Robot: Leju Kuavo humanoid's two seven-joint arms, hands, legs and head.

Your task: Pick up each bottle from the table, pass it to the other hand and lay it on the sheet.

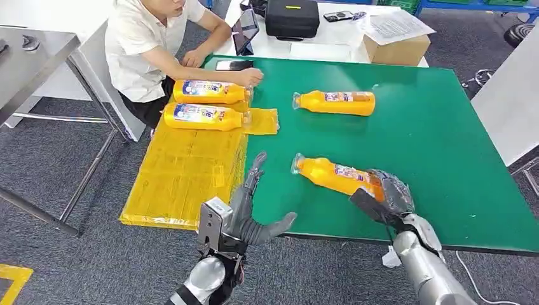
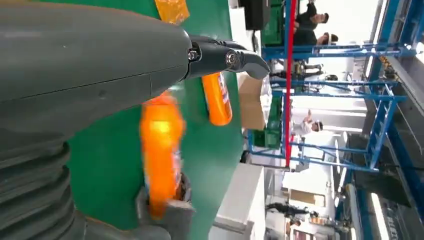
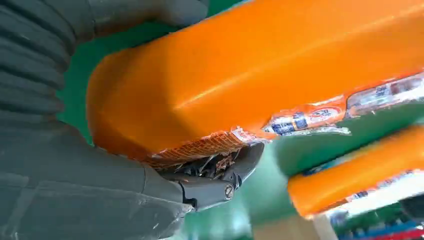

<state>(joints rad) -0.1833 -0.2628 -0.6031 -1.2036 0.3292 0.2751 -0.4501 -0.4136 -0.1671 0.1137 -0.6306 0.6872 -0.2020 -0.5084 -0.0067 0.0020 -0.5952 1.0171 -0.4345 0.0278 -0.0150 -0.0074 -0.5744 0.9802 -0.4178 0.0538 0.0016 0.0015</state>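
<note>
Lying near the front edge of the green surface (image 1: 445, 140), an orange juice bottle (image 1: 330, 175), glossy plastic with a printed label, is clasped at its base by the right robot hand (image 1: 384, 194). Left robot hand (image 1: 251, 213): fingers spread, holding nothing. A second bottle (image 1: 335, 102) lies farther back. Two bottles (image 1: 203, 117) rest on the crinkled yellow sheet (image 1: 181, 171), one touched by a person's hand (image 1: 250, 76).

We see grey carpet floor (image 1: 57, 171) at the left of the frame, a steel-topped table (image 1: 32, 51) at upper left, a white table (image 1: 330, 47) at top centre bearing a black case (image 1: 292, 18) and a cardboard box (image 1: 397, 49), and blue metal racking (image 2: 380, 115) under bright ceiling lights.
</note>
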